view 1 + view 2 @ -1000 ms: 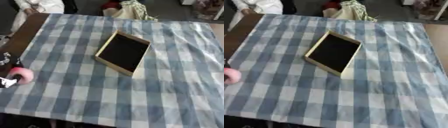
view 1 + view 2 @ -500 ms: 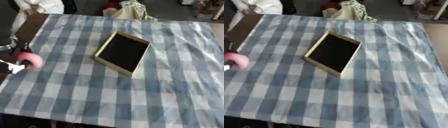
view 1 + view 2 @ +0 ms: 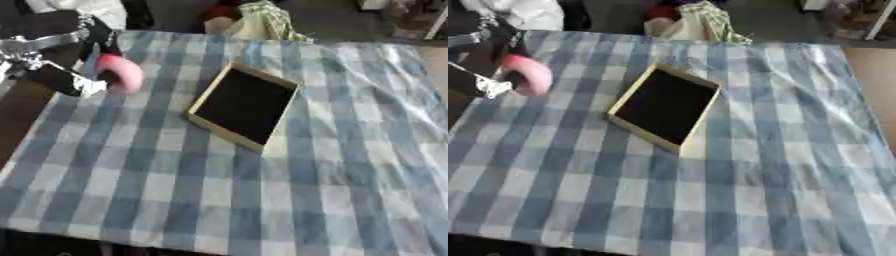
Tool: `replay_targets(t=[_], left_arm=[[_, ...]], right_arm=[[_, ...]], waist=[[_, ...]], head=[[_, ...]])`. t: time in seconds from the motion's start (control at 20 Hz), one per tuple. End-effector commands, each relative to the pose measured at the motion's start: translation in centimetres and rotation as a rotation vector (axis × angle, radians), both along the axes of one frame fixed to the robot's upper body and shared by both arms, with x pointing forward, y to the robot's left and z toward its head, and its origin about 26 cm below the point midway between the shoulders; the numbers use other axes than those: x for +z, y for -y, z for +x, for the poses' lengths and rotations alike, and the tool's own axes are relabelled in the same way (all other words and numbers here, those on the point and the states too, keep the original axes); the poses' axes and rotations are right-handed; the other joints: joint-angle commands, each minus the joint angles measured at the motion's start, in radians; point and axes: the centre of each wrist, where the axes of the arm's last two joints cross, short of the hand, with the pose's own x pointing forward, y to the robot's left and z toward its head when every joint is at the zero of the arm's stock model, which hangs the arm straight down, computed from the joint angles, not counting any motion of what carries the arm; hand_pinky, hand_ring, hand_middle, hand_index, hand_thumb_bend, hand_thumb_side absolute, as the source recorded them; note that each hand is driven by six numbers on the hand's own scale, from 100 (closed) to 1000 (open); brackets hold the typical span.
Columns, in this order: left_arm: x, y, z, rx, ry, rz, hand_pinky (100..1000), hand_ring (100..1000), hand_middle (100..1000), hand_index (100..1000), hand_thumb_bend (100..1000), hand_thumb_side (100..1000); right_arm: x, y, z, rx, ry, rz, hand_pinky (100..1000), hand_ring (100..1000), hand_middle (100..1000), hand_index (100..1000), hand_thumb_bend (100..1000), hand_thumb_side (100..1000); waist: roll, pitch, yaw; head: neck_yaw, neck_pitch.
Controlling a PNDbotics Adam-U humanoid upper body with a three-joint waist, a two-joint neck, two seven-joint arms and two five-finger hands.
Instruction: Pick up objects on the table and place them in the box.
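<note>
Pink rounded object [image 3: 122, 73], the only one I see, sits in my left hand [image 3: 66, 75], fingers curled round it, above the bench's [image 3: 262, 200] left side. One wooden box [image 3: 244, 105] lies mid-bench on the checked cloth [image 3: 780, 165], well apart.

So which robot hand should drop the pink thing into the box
The left robot hand. It already holds the pink object, just left of the open box. The right one shows in neither view.
</note>
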Motion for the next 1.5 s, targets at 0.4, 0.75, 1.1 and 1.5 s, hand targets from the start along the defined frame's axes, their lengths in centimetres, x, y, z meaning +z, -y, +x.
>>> replay_targets(t=[0.4, 0.75, 1.1, 1.5], left_arm=[[1.1, 6.7, 3.2, -0.118, 0.08, 0.033, 374, 558, 512, 644, 100, 175], [0.5, 10.7, 4.3, -0.181, 0.097, 0.025, 375, 558, 512, 646, 100, 164], [-1.5, 13.2, 5.5, -0.169, 0.114, 0.029, 374, 558, 512, 646, 100, 161], [-4.8, 15.1, 6.5, -0.164, 0.094, 0.031, 382, 561, 517, 653, 100, 175]], right_arm=[[1.2, -0.4, 0.1, 0.037, 0.025, -0.023, 781, 617, 652, 729, 100, 841], [1.2, -0.6, 0.2, 0.051, 0.026, -0.019, 781, 617, 652, 729, 100, 840], [1.2, -0.8, 0.4, 0.068, 0.029, -0.01, 780, 617, 651, 729, 100, 840], [1.1, -1.1, 0.5, 0.085, 0.031, 0.003, 779, 615, 650, 728, 100, 841]], waist=[[0.0, -0.013, -0.01], [-0.004, -0.013, -0.017], [-0.007, -0.01, -0.025], [-0.012, 0.0, -0.036]], head=[[0.014, 0.003], [0.023, -0.002], [0.03, -0.005], [0.039, -0.015]])
